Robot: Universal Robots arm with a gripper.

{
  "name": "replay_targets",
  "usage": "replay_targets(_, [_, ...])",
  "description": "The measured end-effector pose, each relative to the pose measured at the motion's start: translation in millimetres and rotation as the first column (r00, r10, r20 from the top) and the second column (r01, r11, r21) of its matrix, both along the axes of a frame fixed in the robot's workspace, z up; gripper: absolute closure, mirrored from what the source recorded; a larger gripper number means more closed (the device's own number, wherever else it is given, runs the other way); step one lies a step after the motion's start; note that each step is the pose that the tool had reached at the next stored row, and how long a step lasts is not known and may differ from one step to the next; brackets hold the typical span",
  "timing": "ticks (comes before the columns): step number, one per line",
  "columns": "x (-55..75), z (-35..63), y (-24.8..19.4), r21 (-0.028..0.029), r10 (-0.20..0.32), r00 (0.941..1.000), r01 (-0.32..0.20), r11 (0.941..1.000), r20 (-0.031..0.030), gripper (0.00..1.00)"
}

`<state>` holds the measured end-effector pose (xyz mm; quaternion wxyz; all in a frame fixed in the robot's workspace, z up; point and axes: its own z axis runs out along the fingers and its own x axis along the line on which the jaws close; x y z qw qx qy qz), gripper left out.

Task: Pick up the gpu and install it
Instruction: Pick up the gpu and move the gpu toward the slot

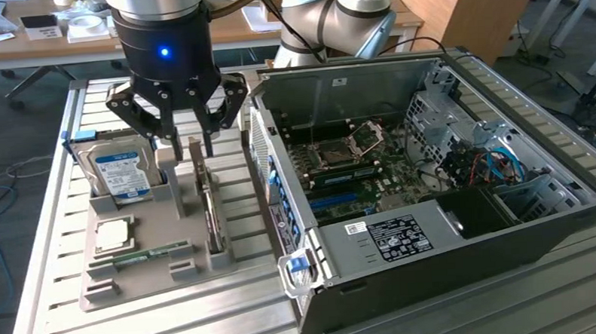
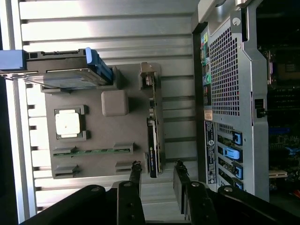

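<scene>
**Jaws apart around the gpu in its holder**

The gpu (image 1: 208, 209) is seen standing on its long edge in a slot of the grey holder (image 1: 152, 283), left of centre in the exterior view, on the side of the holder nearest the open computer case (image 1: 432, 229). A pale metal bracket (image 2: 149, 77) is carried at one end of the card. The jaws are seen apart in the upper left of the exterior view, pointed down, with the upper-frame end of the card between them. In the wrist view the card's dark edge is lined up with the gap between the two jaws, and slats of the tabletop (image 2: 103, 28) are seen on each side of it, so the card is not clamped. How far above the card the jaws hang cannot be told. On the same holder a hard drive (image 1: 122, 171) with a blue-and-white label is stood at the exterior view's left of the card, and a square processor (image 1: 113, 235) and a green memory stick (image 1: 141, 256) are laid towards the lower left of the frame
</scene>
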<state>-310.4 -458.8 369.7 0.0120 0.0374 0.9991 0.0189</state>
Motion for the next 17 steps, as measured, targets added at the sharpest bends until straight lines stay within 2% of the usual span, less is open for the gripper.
replay_targets(6, [0.0,0.0,0.0,0.0000,0.000,1.0000,0.000,1.0000,0.0000,0.57])
replay_targets(7, [0.0,0.0,0.0,0.0000,0.000,1.0000,0.000,1.0000,0.0000,0.51])
replay_targets(10, [0.0,-0.6,0.0,0.0002,0.000,1.0000,0.000,1.0000,0.0002,0.51])
replay_targets(17, [0.0,-12.8,0.0,0.0000,0.000,1.0000,0.000,1.0000,0.0000,0.51])
